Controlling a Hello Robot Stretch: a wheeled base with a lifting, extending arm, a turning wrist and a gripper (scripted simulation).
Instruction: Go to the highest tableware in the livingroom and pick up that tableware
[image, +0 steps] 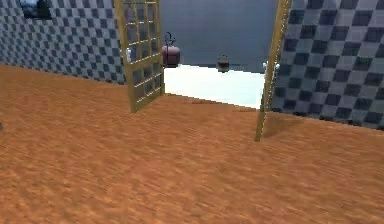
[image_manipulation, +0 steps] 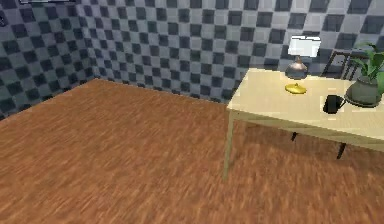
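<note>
A pale wooden table (image_manipulation: 275, 105) stands at the arm side view's right, against a checkered wall. On it sit a small dark cup-like object (image_manipulation: 332, 104), a yellow dish-like blob (image_manipulation: 295, 89) at the foot of a lamp (image_manipulation: 300, 58) with a white shade, and a potted plant (image_manipulation: 366, 80) in a dark pot.
In the forward view an open glass-paned door (image: 141, 52) and a wooden door frame (image: 270, 75) lead to a room with a light floor (image: 215, 85). A dark red round object (image: 171, 54) and a small dark thing (image: 223, 65) stand there. Orange-brown floor (image: 150, 160) spreads ahead. A dark chair (image_manipulation: 338, 62) stands behind the table.
</note>
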